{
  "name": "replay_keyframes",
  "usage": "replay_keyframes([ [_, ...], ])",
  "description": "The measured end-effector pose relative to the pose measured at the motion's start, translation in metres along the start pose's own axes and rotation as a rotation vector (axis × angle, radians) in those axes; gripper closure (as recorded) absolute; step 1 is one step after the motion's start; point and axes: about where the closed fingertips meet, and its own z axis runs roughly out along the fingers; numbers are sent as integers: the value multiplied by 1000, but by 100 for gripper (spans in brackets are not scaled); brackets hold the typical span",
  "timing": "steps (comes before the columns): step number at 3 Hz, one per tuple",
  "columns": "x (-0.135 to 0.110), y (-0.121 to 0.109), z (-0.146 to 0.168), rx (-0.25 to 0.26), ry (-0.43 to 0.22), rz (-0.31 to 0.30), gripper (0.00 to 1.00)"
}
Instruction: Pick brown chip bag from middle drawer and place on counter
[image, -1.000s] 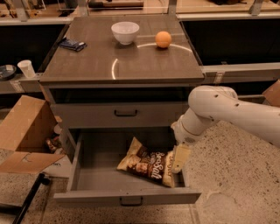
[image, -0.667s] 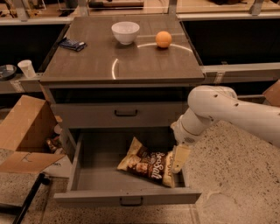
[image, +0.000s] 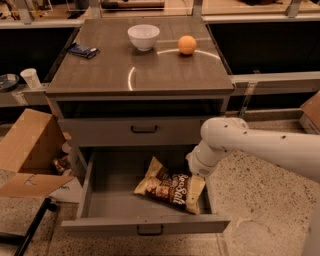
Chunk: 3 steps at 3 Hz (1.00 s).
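The brown chip bag (image: 171, 187) lies flat on the floor of the open middle drawer (image: 107, 205), right of centre, with its "Sea Salt" lettering facing up. My white arm (image: 260, 145) comes in from the right and bends down into the drawer. My gripper (image: 199, 170) is at the arm's lower end, right at the bag's right end, its pale yellow finger showing below the wrist. The counter (image: 115, 75) is the glossy brown-grey cabinet top above, with its pale ring mark.
On the counter stand a white bowl (image: 143, 37), an orange (image: 187, 44) and a small dark packet (image: 83, 50). The closed upper drawer front (image: 144, 130) is above the open drawer. An open cardboard box (image: 25, 150) sits on the floor to the left. A paper cup (image: 31, 78) stands far left.
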Motion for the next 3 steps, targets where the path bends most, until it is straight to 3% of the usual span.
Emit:
replay_keyframes([
  [2,18,-12,92,-48,7,-1,0],
  [3,36,-28,121,-54,4,26,0],
])
